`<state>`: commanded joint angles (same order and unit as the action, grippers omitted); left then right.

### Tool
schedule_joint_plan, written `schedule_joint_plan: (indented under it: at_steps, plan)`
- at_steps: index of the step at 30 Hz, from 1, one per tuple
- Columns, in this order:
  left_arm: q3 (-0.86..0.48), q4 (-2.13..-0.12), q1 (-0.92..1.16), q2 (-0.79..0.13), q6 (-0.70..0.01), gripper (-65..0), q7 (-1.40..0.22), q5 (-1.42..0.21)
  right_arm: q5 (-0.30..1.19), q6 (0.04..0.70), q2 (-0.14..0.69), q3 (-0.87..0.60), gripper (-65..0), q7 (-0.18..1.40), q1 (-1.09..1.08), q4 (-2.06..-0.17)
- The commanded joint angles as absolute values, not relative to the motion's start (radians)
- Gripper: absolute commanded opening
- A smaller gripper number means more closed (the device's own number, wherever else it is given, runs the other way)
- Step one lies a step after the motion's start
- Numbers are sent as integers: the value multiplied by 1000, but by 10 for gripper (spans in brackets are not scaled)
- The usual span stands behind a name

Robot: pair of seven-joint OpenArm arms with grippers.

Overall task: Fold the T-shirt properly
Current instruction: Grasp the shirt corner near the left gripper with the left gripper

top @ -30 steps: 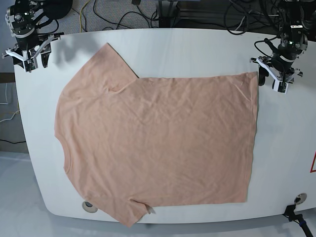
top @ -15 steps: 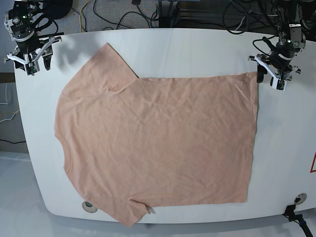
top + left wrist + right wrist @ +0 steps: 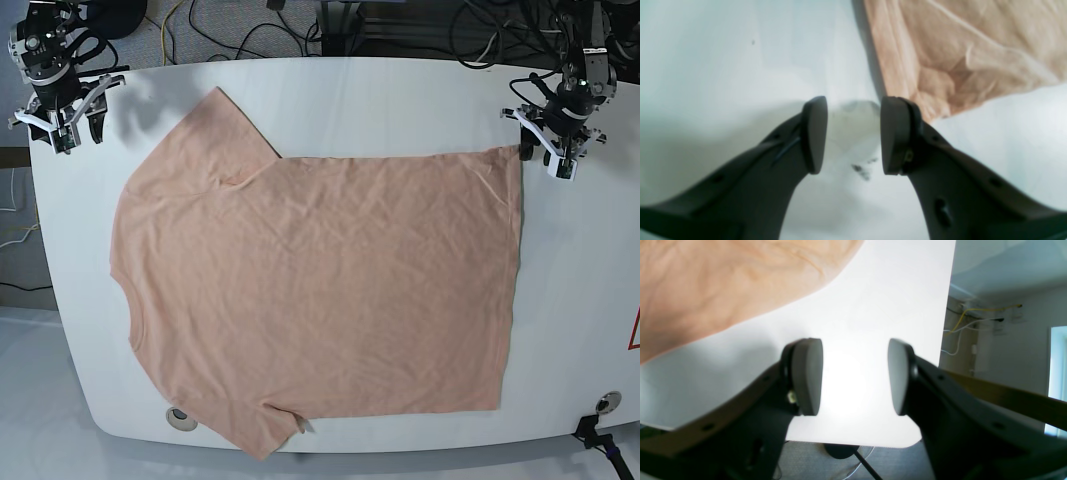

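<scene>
End effectors, two, black-fingered: the left end effector (image 3: 853, 136), fingers spread, at the upper right corner of the T-shirt (image 3: 320, 280) in the base view; the right end effector (image 3: 855, 376), fingers spread wide, above the counter (image 3: 580, 300) near its far left corner, apart from the cloth. Neither pinches anything.

Counter, white, with rounded near corners; carries the T-shirt and extends past it on the left and right.

T-shirt, peach-pink, plain on the face shown, short-sleeved; laid out broad and nearly flat across the middle of the counter, lightly wrinkled. One sleeve points to the far edge, upper left in the base view; the other points to the near edge at lower left and reaches over it. Neckline curved, on the left side; straight hem along the right side. Small folds at the base of each sleeve — and a rumpled, turned corner at the upper right, seen close in the left wrist view, where one fingertip overlaps it; contact cannot be told.

Cables, black (image 3: 265, 35), several, looped beyond the far edge of the counter, with a yellow cable (image 3: 164, 35) among them at upper left.

Round fittings, two, small — one at the near left (image 3: 181, 419), one at the near right (image 3: 608, 402).
</scene>
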<state>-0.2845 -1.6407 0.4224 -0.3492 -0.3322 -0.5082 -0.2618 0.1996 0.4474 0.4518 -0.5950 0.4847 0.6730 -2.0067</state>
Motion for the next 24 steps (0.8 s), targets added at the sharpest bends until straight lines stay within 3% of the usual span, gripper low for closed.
schedule_joint_plan:
  at_steps: [24]
  plan:
    - [-271, -1627, 428, -315, -334, -427, -518, -257, 197, 455, 454, -561, -352, 493, 681, -1991]
